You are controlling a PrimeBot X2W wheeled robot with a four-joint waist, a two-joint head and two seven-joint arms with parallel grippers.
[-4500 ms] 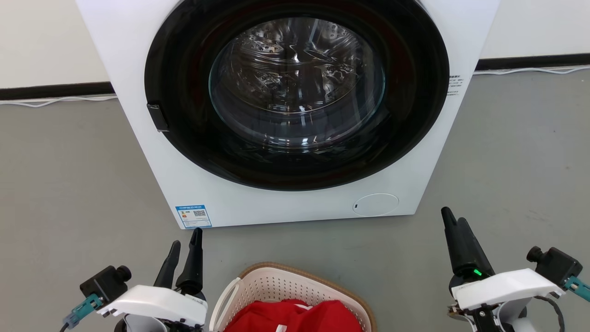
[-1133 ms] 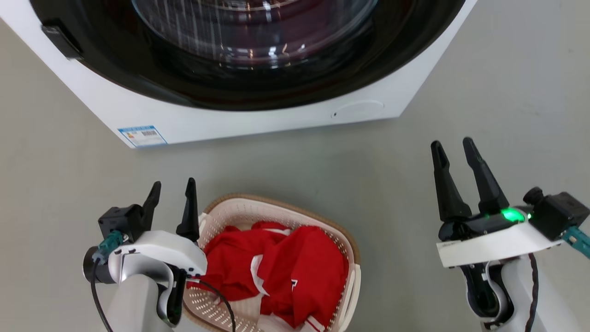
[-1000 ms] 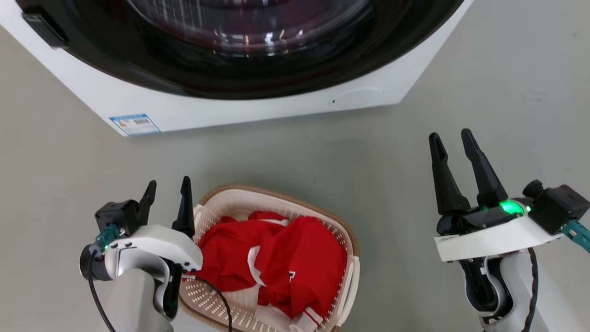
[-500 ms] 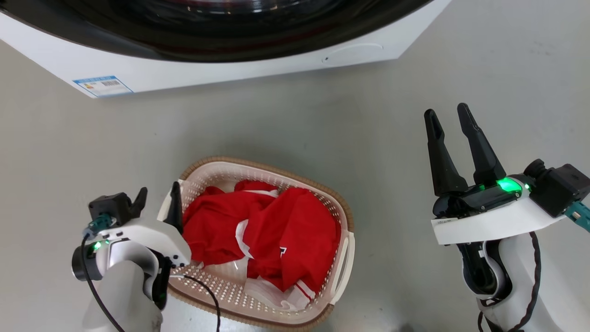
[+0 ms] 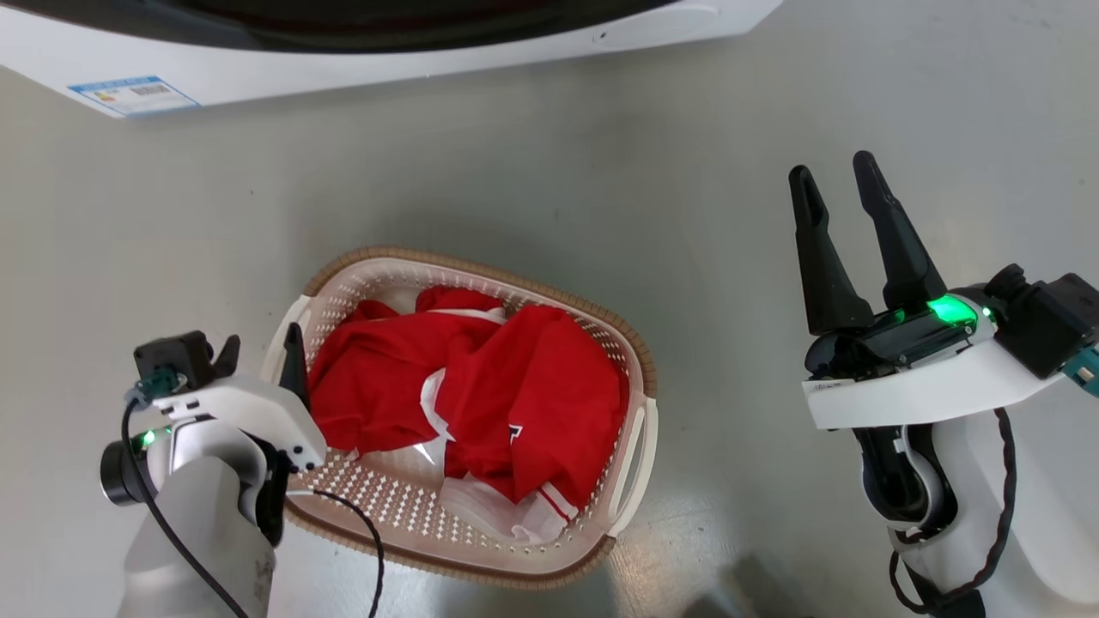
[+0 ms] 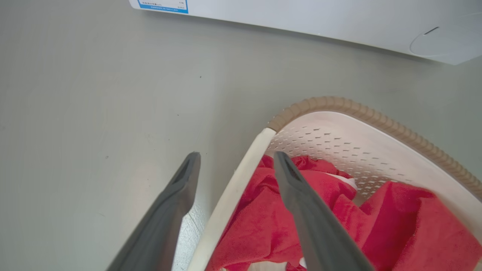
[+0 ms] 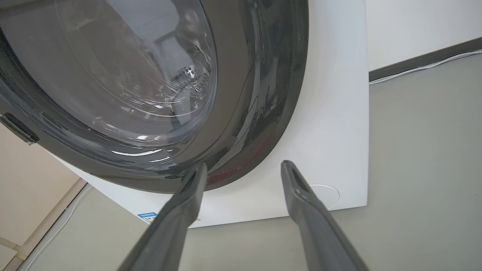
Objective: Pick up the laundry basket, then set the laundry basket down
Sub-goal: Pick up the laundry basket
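Left gripper (image 5: 262, 342): the two dark fingers stood spread apart and gripped nothing. In the left wrist view, the outer finger (image 6: 177, 195) lay over bare floor (image 5: 515, 172) and the inner finger (image 6: 301, 195) lay over the red garment (image 5: 524, 403), with the white left handle (image 6: 241, 177) of the laundry basket (image 5: 403, 506) passing between them. Contact with the handle could not be determined.

Right gripper (image 5: 831, 172): the fingers were likewise spread and empty. They were held above the floor, well apart from the right handle (image 5: 635, 463) of the basket, and pointed toward the washing machine (image 5: 386, 69).

The laundry basket rested on the floor in front of the machine, between the two arms. The garment, red with white trim, was heaped inside it below the brown woven-look rim (image 6: 376, 116).

The floor was a smooth, matte grey surface with faint scuffs. The white front of the machine carried a blue-edged label (image 5: 133, 94) at its lower corner and a round cover (image 7: 324, 196) near the opposite corner. The right wrist view showed its dark-ringed glass door (image 7: 113, 75). Beyond the machine were a pale wall (image 7: 414, 26), a dark baseboard (image 7: 425, 58) and a white cable (image 7: 425, 67) lying along the floor edge.
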